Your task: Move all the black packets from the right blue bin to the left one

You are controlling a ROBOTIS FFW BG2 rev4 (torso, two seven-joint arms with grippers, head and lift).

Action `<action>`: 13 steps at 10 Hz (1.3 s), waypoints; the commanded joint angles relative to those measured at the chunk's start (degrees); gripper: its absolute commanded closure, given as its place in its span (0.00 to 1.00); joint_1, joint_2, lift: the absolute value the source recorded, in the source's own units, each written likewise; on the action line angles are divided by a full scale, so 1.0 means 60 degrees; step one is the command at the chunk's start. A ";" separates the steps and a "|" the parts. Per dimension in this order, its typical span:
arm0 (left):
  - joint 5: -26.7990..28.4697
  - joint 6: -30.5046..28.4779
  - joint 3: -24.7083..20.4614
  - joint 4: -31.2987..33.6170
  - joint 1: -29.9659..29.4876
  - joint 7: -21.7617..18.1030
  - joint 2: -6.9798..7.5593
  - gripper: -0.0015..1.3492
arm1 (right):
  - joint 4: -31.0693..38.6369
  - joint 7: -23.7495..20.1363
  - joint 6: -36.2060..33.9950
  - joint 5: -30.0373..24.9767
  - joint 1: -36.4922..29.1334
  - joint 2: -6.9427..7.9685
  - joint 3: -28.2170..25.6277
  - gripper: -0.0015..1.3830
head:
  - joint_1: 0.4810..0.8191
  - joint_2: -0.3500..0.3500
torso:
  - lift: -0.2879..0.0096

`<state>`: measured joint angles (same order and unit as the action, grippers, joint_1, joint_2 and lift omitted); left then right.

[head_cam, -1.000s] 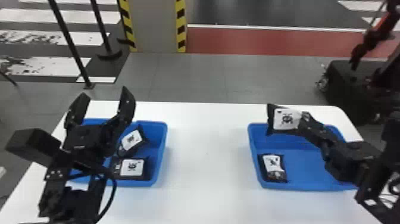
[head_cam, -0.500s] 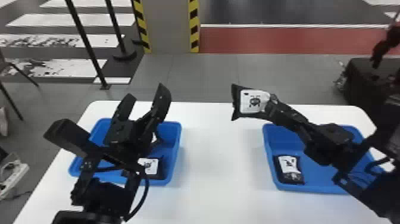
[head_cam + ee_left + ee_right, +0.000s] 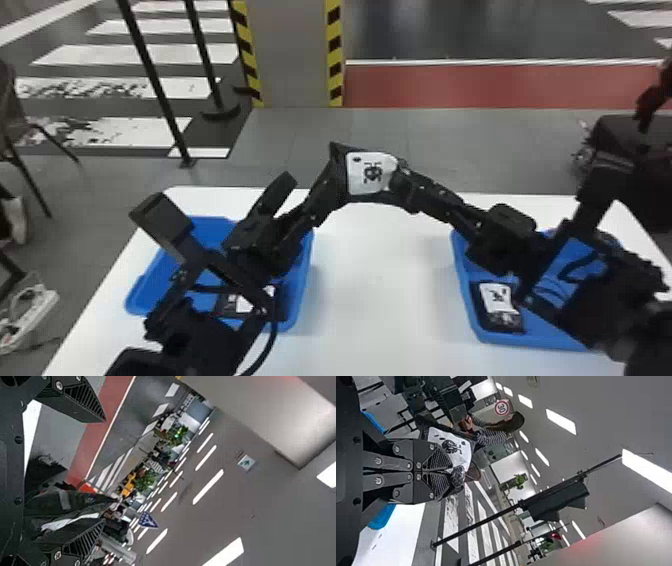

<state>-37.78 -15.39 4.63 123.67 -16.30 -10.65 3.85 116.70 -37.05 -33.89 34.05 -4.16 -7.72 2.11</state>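
Arms point(image 3: 190, 330): black, boxy | cable point(image 3: 273, 327): black, looped | screws point(image 3: 378, 460): silver | pads point(image 3: 85, 399): ridged

On the worktop point(image 3: 380, 285), the left bin point(image 3: 302, 295) sits left and the right bin point(image 3: 540, 340) right, well apart. A packet point(image 3: 245, 302) lies in the left bin's near right part; another packet point(image 3: 495, 297) lies in the right bin, near its left wall. The held packet point(image 3: 369, 172) is in the right claw point(image 3: 397, 175), above the worktop's far side, beside the left claw point(image 3: 311, 176). A pillar point(image 3: 292, 55) stands behind.
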 commanded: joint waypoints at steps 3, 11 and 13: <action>-0.0002 -0.0598 -0.0010 0.0119 0.0186 -0.0158 0.0032 0.29 | -0.0196 -0.0109 0.0000 0.0112 0.0296 -0.0060 0.0249 0.87 | 0.48 0.60 | 0.60; 0.0232 -0.2192 -0.0318 0.1291 -0.0002 -0.0027 -0.0012 0.90 | -0.1743 -0.0475 0.0867 -0.0328 0.1187 -0.0016 0.0381 0.34 | 0.46 0.56 | 0.60; 0.0921 -0.0246 -0.0523 0.1291 -0.0259 0.0823 -0.0085 0.90 | -0.1532 -0.0563 0.0843 -0.1002 0.0741 -0.0016 0.0175 0.03 | 0.44 0.59 | 0.60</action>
<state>-33.88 -20.63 1.80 131.42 -17.42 -5.73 3.44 107.09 -40.50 -28.62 29.14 1.12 -7.82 3.66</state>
